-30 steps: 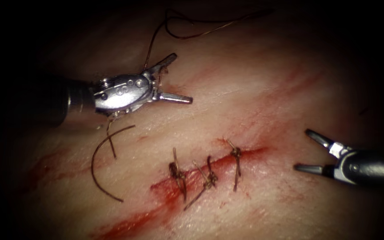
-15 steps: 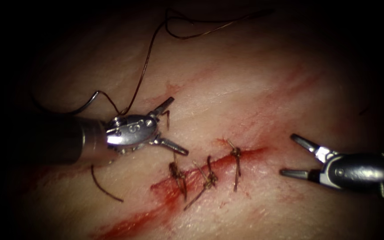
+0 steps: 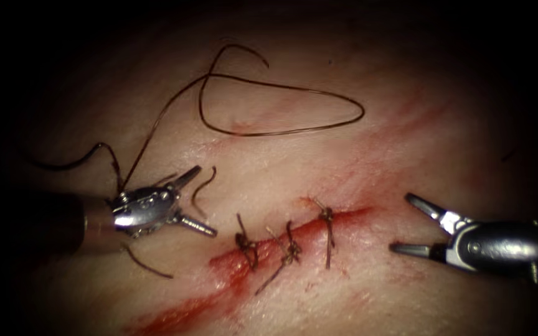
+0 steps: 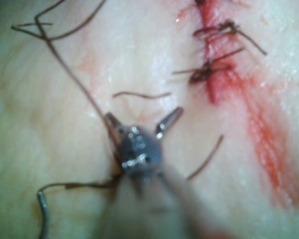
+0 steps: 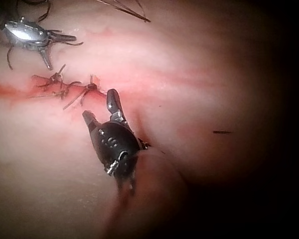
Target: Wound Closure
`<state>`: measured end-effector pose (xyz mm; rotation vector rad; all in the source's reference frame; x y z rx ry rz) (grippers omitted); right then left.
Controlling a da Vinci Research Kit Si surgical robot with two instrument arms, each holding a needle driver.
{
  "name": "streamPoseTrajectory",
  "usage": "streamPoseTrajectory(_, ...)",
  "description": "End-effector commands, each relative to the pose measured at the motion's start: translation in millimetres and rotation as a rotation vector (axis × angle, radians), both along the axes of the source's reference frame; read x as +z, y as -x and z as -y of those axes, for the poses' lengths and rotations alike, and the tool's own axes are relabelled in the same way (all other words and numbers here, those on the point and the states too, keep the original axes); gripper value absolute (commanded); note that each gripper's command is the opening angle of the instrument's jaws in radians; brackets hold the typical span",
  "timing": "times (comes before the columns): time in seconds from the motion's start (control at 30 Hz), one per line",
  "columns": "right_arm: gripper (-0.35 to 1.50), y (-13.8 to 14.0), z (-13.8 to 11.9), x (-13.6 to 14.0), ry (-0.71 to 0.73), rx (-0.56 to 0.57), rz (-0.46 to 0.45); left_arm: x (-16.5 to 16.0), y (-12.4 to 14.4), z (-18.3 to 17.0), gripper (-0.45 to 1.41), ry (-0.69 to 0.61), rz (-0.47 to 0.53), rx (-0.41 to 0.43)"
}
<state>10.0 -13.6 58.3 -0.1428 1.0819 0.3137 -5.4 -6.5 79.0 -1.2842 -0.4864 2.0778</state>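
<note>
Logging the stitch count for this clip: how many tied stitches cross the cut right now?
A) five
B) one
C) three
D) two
C: in the endoscope view three knotted stitches sit side by side across the cut in the tissue, between the left tool and the right tool, both with jaws open and holding nothing.
</note>
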Motion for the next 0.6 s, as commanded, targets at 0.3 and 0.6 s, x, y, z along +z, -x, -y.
streamPoseTrajectory(0.3, 1.26, -1.0, 0.3, 0.6, -0.023, -0.033, 0.008, -9.2, 0.5, -3.9, 1.3, 0.075, 0.071, -0.035)
streamPoseTrajectory(0.6, 1.26, -2.5, -2.3, -1.7, -0.088, -0.079, -0.008, -17.1, 2.4, -3.6, 1.3, 0.123, 0.126, -0.044)
